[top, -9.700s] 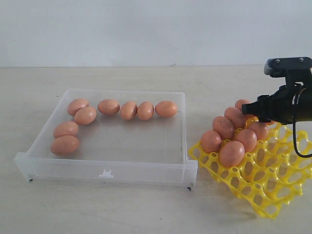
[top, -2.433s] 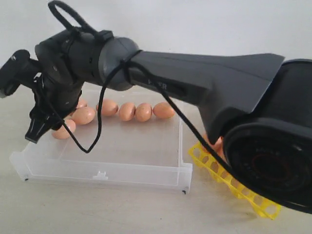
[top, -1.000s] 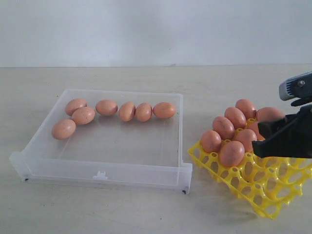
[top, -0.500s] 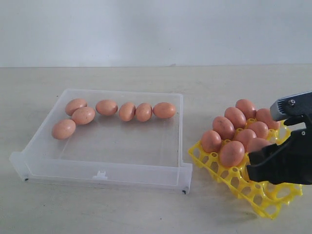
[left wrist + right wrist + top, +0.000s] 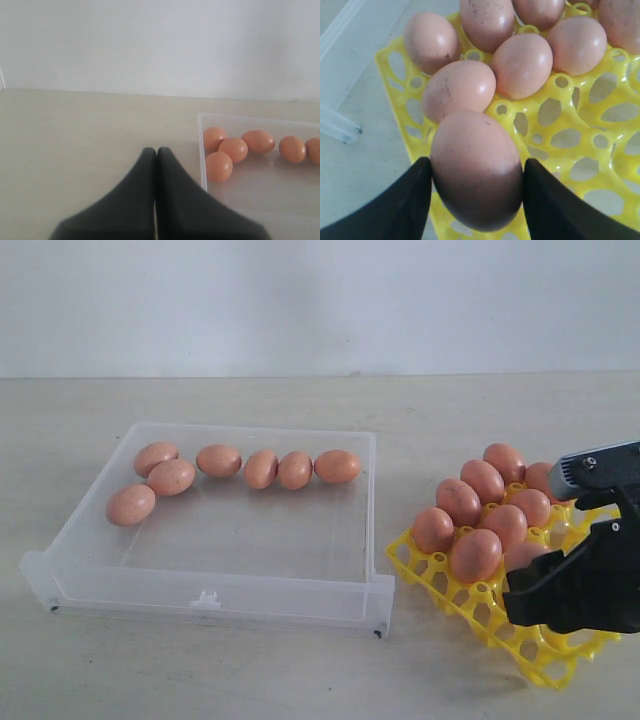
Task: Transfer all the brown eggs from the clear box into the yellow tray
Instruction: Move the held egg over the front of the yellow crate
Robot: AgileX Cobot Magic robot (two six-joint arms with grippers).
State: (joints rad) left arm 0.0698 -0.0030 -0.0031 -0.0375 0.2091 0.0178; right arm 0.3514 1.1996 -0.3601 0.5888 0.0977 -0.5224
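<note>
Several brown eggs (image 5: 218, 460) lie along the far and left walls of the clear box (image 5: 215, 592). More brown eggs (image 5: 475, 553) fill the far-left cups of the yellow tray (image 5: 545, 658). My right gripper (image 5: 476, 172) is shut on one brown egg (image 5: 476, 167), held low over the tray's front row beside the seated eggs (image 5: 459, 89); in the exterior view that egg (image 5: 524, 556) peeks out above the black fingers (image 5: 570, 590). My left gripper (image 5: 156, 151) is shut with nothing in it, over bare table just outside the box wall (image 5: 202, 150).
The box and tray sit side by side on a pale wooden table (image 5: 300, 670), with a white wall behind. Open yellow cups (image 5: 615, 112) lie beyond the held egg. The box's clear corner (image 5: 340, 127) sits close to the tray.
My right gripper has moved across with the egg, from above the tray's right side to over its front row. The eggs in the box have not moved.
</note>
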